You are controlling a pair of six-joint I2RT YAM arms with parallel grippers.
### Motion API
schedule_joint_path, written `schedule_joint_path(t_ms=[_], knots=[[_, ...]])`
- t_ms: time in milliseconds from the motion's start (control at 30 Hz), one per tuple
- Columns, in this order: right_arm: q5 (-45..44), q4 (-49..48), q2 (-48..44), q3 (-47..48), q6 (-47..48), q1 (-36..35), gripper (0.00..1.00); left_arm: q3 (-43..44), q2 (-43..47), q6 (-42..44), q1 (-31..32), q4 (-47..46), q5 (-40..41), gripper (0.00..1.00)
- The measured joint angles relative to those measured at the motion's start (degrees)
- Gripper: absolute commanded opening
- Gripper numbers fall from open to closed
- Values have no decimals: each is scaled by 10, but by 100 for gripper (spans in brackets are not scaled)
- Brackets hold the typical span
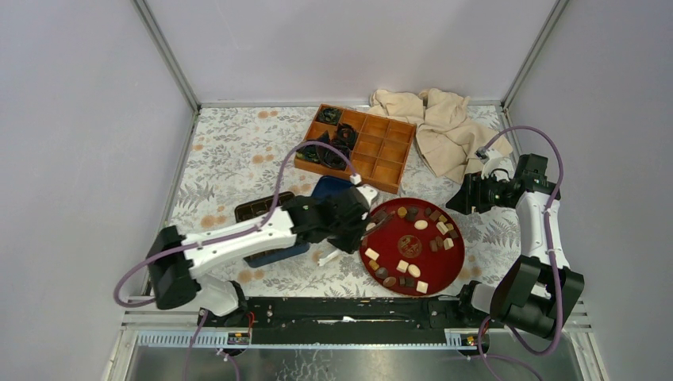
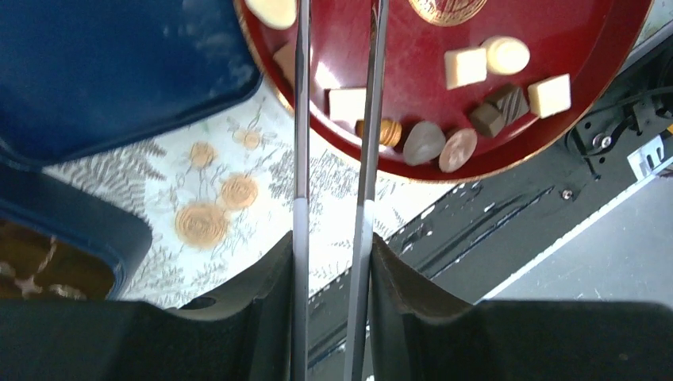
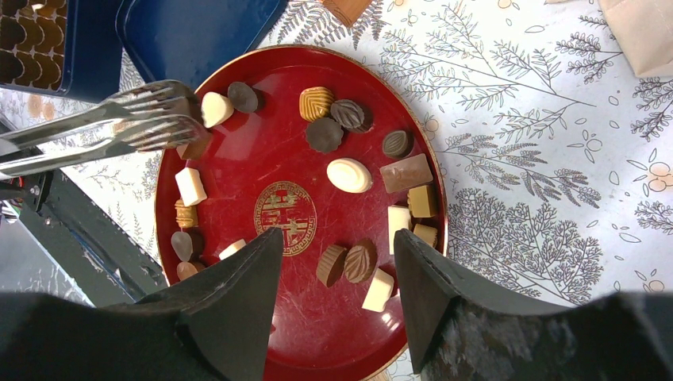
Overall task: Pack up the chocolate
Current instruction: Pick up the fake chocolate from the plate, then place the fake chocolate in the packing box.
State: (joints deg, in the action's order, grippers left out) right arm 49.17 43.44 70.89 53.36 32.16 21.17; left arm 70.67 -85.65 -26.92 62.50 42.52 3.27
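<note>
Several chocolates [image 1: 421, 225], dark, mid-brown and cream, lie scattered on a round red plate [image 1: 393, 238]. My left gripper [image 1: 355, 225] is shut on metal tongs [image 2: 300, 119]. The tong tips [image 3: 171, 117] sit at the plate's left rim [image 3: 278, 167], beside a cream piece [image 3: 214, 109] and a brown piece [image 3: 194, 147]. I cannot tell whether the tongs hold anything. The left wrist view shows the tong arms passing over a cream square [image 2: 345, 103] on the plate [image 2: 555, 32]. My right gripper [image 1: 459, 198] is open and empty, hovering over the plate's right side [image 3: 337, 238].
A wooden box with compartments [image 1: 381, 147] stands behind the plate, black paper cups [image 1: 329, 115] in its left cells. A blue tin lid [image 1: 333, 189] and a blue tin with a dark tray [image 1: 262, 210] lie under my left arm. A beige cloth [image 1: 436, 127] lies at the back right.
</note>
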Motion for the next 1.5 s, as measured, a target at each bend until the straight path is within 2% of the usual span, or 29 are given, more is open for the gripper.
schedule_joint_path(t_ms=[200,533,767,1000,1500], knots=[[0,0,0,0,1,0,61,-67,119,-49,-10,38,26,0],[0,0,0,0,2,0,61,-93,295,-159,-71,211,101,0],[0,0,0,0,2,0,61,-122,303,-207,-97,330,130,2],[0,0,0,0,2,0,61,-134,300,-221,-103,358,143,7],[0,0,0,-3,3,0,61,-144,288,-220,-109,358,140,37]])
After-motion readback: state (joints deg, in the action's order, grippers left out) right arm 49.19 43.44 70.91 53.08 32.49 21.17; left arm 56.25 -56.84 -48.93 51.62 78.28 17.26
